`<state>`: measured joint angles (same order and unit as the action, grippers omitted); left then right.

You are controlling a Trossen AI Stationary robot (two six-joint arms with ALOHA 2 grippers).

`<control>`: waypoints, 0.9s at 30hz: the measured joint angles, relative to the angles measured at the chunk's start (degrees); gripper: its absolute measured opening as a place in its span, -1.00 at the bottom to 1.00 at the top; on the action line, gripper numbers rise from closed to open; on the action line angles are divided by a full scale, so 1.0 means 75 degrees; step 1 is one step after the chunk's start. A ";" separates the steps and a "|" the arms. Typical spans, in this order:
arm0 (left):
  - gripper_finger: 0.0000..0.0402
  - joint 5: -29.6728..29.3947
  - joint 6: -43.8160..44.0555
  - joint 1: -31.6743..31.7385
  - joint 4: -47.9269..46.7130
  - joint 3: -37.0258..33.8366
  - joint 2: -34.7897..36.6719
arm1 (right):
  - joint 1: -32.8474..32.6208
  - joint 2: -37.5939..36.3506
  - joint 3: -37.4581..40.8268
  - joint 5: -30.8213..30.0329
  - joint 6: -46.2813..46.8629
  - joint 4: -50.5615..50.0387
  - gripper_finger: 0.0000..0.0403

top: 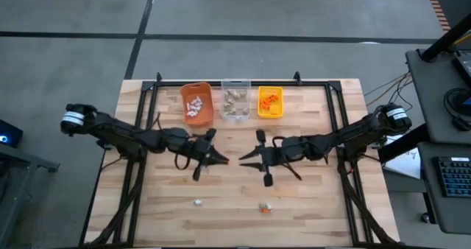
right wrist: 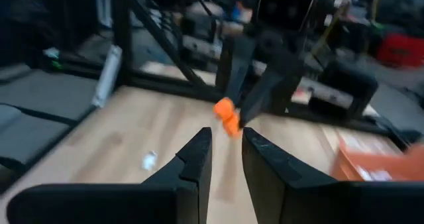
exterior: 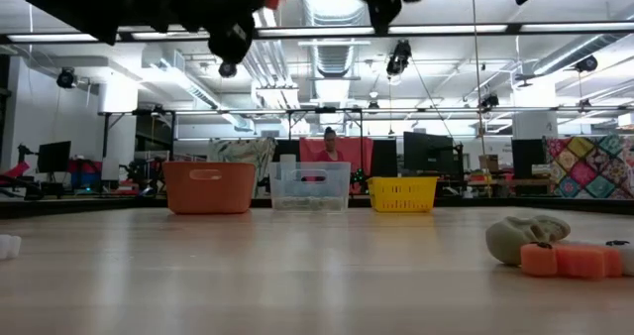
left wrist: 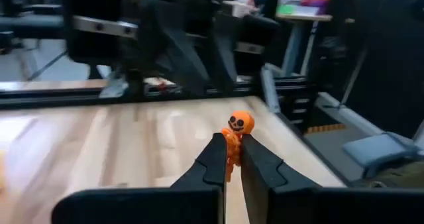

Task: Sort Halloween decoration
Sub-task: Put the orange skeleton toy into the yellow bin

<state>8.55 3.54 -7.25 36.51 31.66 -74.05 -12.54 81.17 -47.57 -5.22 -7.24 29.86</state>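
A tiny orange figure with a pumpkin head [left wrist: 239, 123] sits in my left gripper [left wrist: 230, 150], which is shut on it above the table's middle [top: 223, 161]. My right gripper [right wrist: 225, 148] faces it from the table's right [top: 243, 159], a short way off, open with nothing between its fingers. In its wrist view the orange figure [right wrist: 227, 116] shows just beyond its fingertips. On the table near the front edge lie a white trinket [top: 197, 202] and, side by side, a grey skull-like trinket [exterior: 525, 238] and an orange one [exterior: 577, 261]. My left gripper pinches the orange figure's body [left wrist: 231, 144] between its two fingertips. The fingers lie about level and point toward the table's right. The figure stands upright, its pumpkin head above the fingertips, lifted clear of the table.
Three bins stand in a row at the table's far edge: orange [top: 197, 104] with white pieces, clear [top: 235, 100] with grey-tan pieces, yellow [top: 270, 103] with orange pieces. A black frame [top: 243, 82] runs along the table's far edge and sides. Bare wood lies between the arms and the bins.
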 joint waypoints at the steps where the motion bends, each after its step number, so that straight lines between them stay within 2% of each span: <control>1: -1.00 -0.0002 -0.0010 -0.0122 0.0094 -0.0001 -0.0040 | -0.0033 0.0000 0.0002 0.0105 -0.0039 0.0144 -0.63; 5: -1.00 -0.0033 -0.0081 -0.0461 0.0815 0.0009 -0.0368 | -0.0125 0.0037 0.0000 0.0630 -0.0200 0.0530 -0.62; 10: -1.00 -0.0072 0.0035 -0.0491 0.1742 0.0013 -0.0812 | -0.0157 0.0234 -0.0003 0.1129 -0.0362 0.1078 -0.61; 20: -1.00 -0.0084 0.0312 -0.0491 0.2258 0.0032 -0.1230 | -0.0142 0.0572 -0.0003 0.1068 -0.0822 0.1558 -0.61; 27: -0.99 -0.0221 0.0262 -0.0483 0.2414 0.0032 -0.1238 | -0.0139 0.0609 -0.0003 0.0657 -0.1049 0.1528 -0.60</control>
<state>6.89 5.50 -10.87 54.62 31.90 -83.33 -13.58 85.73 -47.59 -0.29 -15.10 41.32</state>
